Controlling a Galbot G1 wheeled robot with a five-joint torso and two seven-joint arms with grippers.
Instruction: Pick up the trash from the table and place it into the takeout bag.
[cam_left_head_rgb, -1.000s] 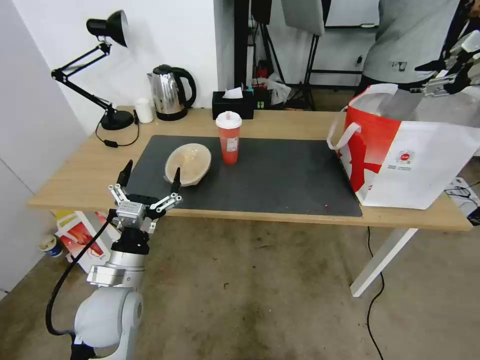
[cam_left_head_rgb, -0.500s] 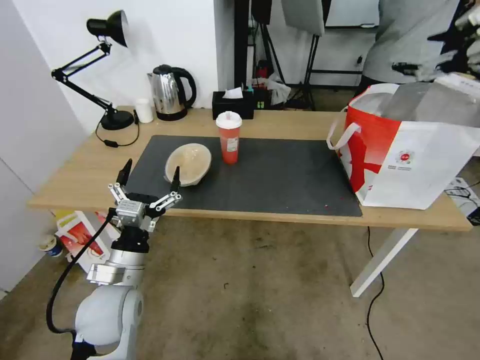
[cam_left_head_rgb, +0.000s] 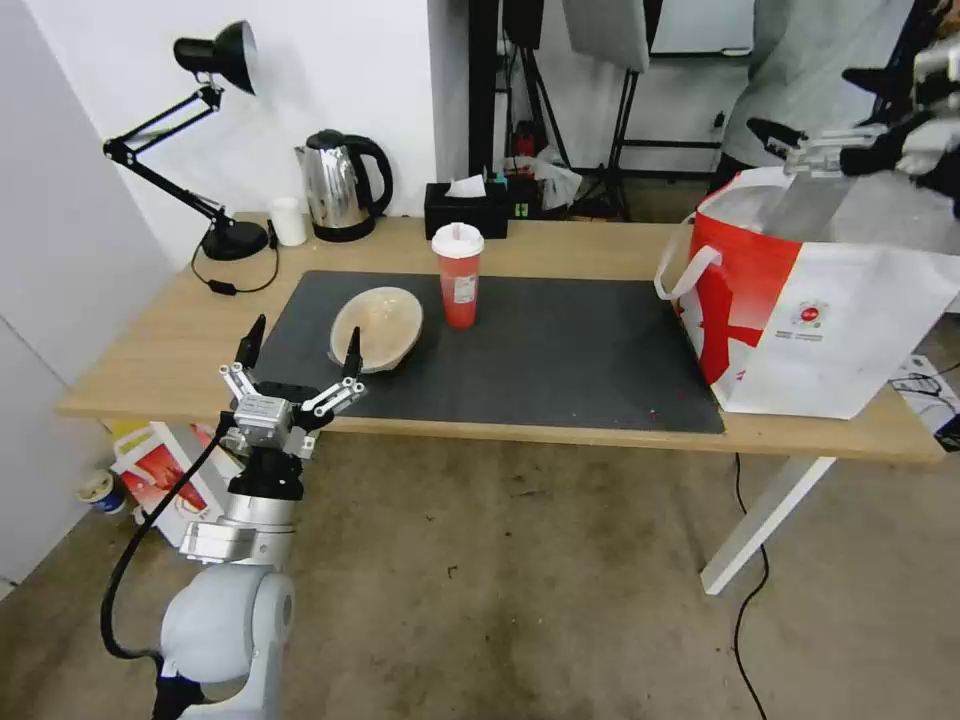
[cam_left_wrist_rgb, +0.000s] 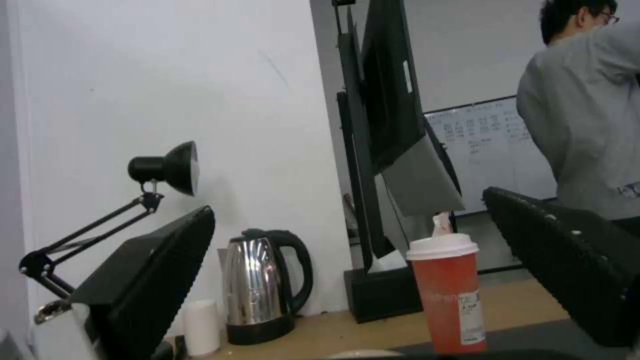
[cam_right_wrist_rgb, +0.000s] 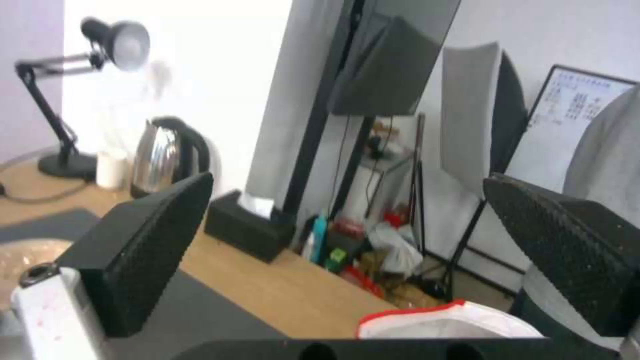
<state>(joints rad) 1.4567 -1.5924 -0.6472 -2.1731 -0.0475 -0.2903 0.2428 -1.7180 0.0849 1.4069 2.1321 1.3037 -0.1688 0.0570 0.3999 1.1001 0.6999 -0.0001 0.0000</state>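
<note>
A shallow beige bowl (cam_left_head_rgb: 378, 325) lies tilted on the dark grey mat (cam_left_head_rgb: 560, 350) of the table (cam_left_head_rgb: 170, 340). Beside it stands a tall red cup (cam_left_head_rgb: 458, 275) with a white lid, also seen as the cup (cam_left_wrist_rgb: 448, 295) in the left wrist view. My left gripper (cam_left_head_rgb: 302, 345) is open, just off the table's front edge and short of the bowl. The takeout bag (cam_left_head_rgb: 830, 310) stands open at the table's right end. My right gripper (cam_left_head_rgb: 810, 110) hovers open and empty above the bag's mouth; its wrist view shows the bag rim (cam_right_wrist_rgb: 447, 320) below.
At the back of the table stand a black desk lamp (cam_left_head_rgb: 215, 60), a steel kettle (cam_left_head_rgb: 340, 185), a small white cup (cam_left_head_rgb: 288, 220) and a black tissue box (cam_left_head_rgb: 465, 208). A person in grey stands behind the bag. A smaller red-and-white bag (cam_left_head_rgb: 160, 470) lies on the floor.
My right gripper has shifted left above the bag's mouth. The left gripper has barely moved. The bowl, cup and bag stay put.
</note>
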